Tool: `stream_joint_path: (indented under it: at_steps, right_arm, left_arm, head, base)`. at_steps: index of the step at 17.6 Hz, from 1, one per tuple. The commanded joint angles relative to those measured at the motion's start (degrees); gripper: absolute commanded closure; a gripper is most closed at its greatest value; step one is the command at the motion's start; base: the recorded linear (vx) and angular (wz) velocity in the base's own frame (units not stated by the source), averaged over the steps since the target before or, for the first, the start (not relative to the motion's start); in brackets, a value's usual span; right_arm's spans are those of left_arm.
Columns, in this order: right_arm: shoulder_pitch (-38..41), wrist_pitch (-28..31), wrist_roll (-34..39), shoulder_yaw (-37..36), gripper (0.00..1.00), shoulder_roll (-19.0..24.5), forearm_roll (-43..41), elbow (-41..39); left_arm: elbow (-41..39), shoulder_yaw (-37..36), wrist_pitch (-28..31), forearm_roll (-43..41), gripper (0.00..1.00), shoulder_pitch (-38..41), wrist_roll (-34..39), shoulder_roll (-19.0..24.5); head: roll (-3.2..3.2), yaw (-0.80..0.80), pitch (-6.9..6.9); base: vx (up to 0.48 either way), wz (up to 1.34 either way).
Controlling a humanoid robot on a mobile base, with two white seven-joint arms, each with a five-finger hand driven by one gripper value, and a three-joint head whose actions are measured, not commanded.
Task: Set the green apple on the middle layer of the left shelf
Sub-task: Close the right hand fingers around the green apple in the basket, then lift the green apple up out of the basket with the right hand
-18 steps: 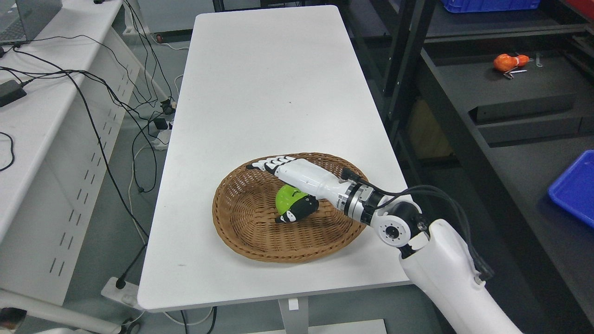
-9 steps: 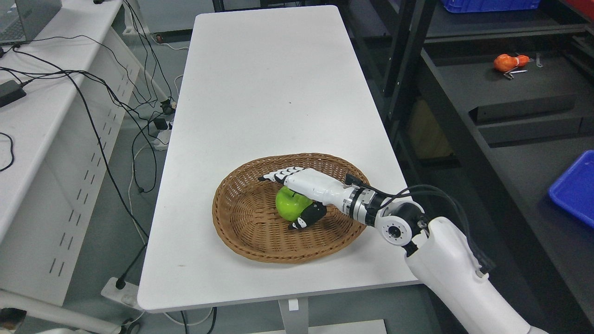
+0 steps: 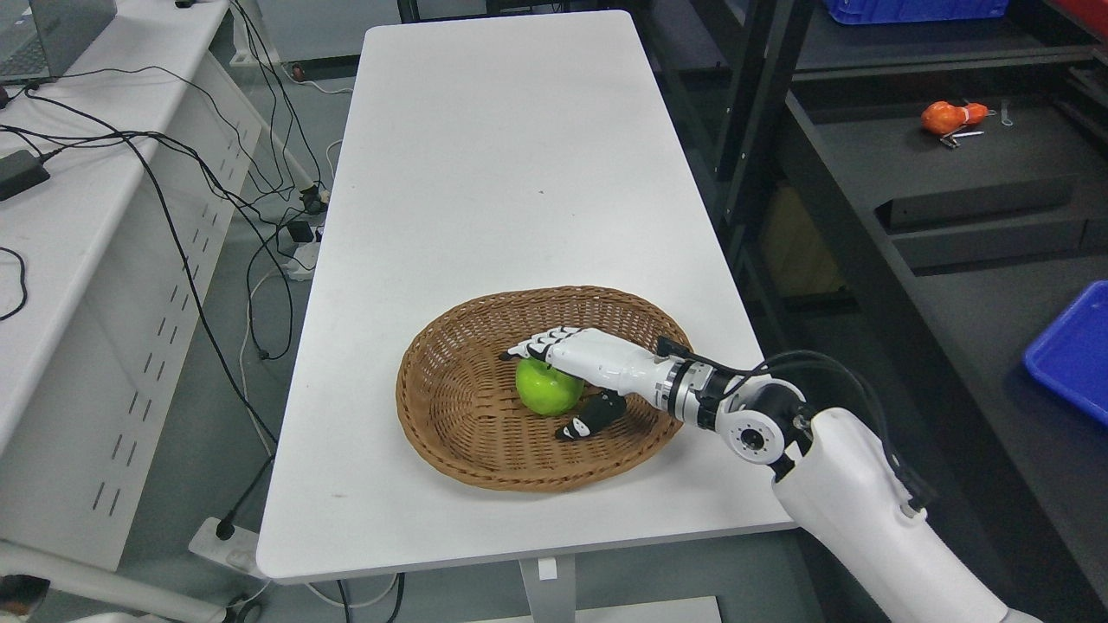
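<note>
A green apple (image 3: 550, 389) lies in the middle of a brown wicker basket (image 3: 450, 415) on the white table (image 3: 493, 173). My right hand (image 3: 544, 390) reaches into the basket from the right. Its white fingers (image 3: 554, 342) stretch over the apple's top and far side, and the black thumb (image 3: 593, 420) sits low at the apple's near right, a little apart from it. The hand is open around the apple, which rests on the basket floor. The left arm is out of sight.
A dark shelf rack (image 3: 866, 225) stands to the right of the table, with an orange object (image 3: 950, 115) on one level and blue bins (image 3: 1069, 350) at its edges. A white desk (image 3: 78, 216) with hanging cables (image 3: 208, 260) stands to the left.
My right hand has drawn back to the right and sunk lower into the basket, uncovering more of the apple. The thumb has slid from the apple's front to its lower right.
</note>
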Motion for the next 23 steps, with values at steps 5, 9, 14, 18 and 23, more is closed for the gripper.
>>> stream_joint_path:
  at_steps: [5, 9, 14, 18, 23]
  right_arm:
    - [0.2, -0.1, -3.8, -2.0, 0.69, -1.2, -0.4, 0.7]
    - [1.2, 0.2, -8.4, -5.5, 0.99, -1.3, -0.4, -2.5]
    - [5.3, 7.6, -25.0, -11.7, 1.0, -0.5, -0.5, -8.9]
    - [7.7, 13.7, -36.2, -13.4, 1.0, -0.8, -0.4, -11.7]
    - [10.7, 17.7, -38.1, -17.3, 1.0, 0.7, -0.5, -13.9]
  left_arm:
    - [0.0, 0.0, 0.0, 0.0, 0.0, 0.0, 0.0, 1.0]
    - [0.0, 0.0, 0.0, 0.0, 0.0, 0.0, 0.0, 1.0]
    - [0.1, 0.0, 0.0, 0.0, 0.0, 0.0, 0.0, 1.0]
    - [0.0, 0.0, 0.0, 0.0, 0.0, 0.0, 0.0, 1.0]
    - [0.0, 0.0, 0.0, 0.0, 0.0, 0.0, 0.0, 1.0]
  head:
    - [0.0, 0.0, 0.0]
    - [0.0, 0.0, 0.0]
    - [0.0, 0.0, 0.0]
    - [0.0, 0.0, 0.0]
    - [0.0, 0.0, 0.0]
  base:
    - [0.0, 0.0]
    - [0.0, 0.0]
    - [0.0, 0.0]
    - [0.0, 0.0]
    - [0.0, 0.0]
